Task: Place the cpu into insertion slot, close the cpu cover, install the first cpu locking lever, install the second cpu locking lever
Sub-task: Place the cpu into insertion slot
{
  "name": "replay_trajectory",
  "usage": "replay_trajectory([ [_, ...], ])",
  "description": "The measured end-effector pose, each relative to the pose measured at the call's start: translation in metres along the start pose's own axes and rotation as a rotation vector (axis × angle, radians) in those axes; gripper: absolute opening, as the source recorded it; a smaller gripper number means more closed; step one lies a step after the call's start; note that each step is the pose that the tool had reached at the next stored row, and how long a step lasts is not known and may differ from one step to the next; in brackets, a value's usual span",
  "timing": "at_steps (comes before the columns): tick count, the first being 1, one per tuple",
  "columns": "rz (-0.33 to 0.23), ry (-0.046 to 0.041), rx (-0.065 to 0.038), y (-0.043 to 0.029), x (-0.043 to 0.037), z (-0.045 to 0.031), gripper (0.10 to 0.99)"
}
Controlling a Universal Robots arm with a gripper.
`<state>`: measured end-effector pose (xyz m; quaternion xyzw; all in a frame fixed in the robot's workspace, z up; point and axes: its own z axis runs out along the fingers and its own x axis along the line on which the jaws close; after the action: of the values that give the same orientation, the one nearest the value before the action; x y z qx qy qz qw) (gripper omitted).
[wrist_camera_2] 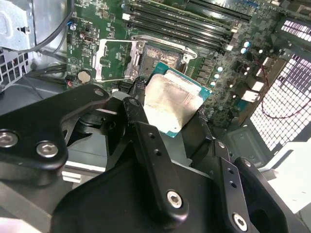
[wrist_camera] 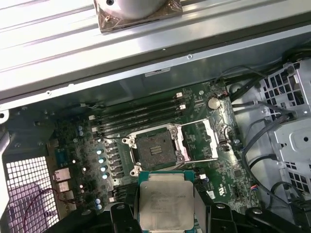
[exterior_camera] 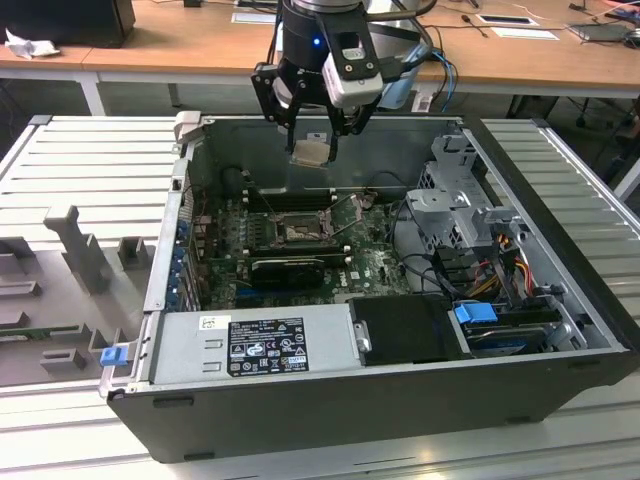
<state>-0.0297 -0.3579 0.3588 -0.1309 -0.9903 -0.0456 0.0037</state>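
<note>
- my claw is pinching the cpu, holding it above the slot.
- the cover is lying open beside the slot.
- i'm judging the placing step in hand; seating is calling for squaring the cpu over the slot.

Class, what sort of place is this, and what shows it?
Probably a robotics lab or workshop: an open computer case lies on a ribbed metal table, wooden desks stand behind, and the gripper holds the cpu above it.
</note>
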Motion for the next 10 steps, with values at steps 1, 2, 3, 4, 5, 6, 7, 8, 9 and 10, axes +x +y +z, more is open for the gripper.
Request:
replay_trajectory([
  [1,0.008,-0.0007,0.0,0.0,0.0,0.0001,0.541],
  [2,0.013,-0.0012,0.0,0.0,0.0,0.0001,0.541],
  [3,0.019,-0.0017,0.0,0.0,0.0,0.0001,0.541],
  [4,0.024,-0.0022,0.0,0.0,0.0,0.0001,0.541],
  [5,0.034,-0.003,-0.001,0.0,0.0,0.0001,0.541],
  [6,0.041,-0.0037,-0.001,0.0,0.0,0.0002,0.541],
  [7,0.047,-0.0043,-0.001,0.0,0.0,0.0002,0.541],
  [8,0.052,-0.0047,-0.001,0.0,0.0,0.0002,0.541],
  [9,0.056,-0.005,-0.001,0.0,0.0,0.0002,0.541],
  [10,0.062,-0.0056,-0.001,0.0,0.0,0.0002,0.541],
])
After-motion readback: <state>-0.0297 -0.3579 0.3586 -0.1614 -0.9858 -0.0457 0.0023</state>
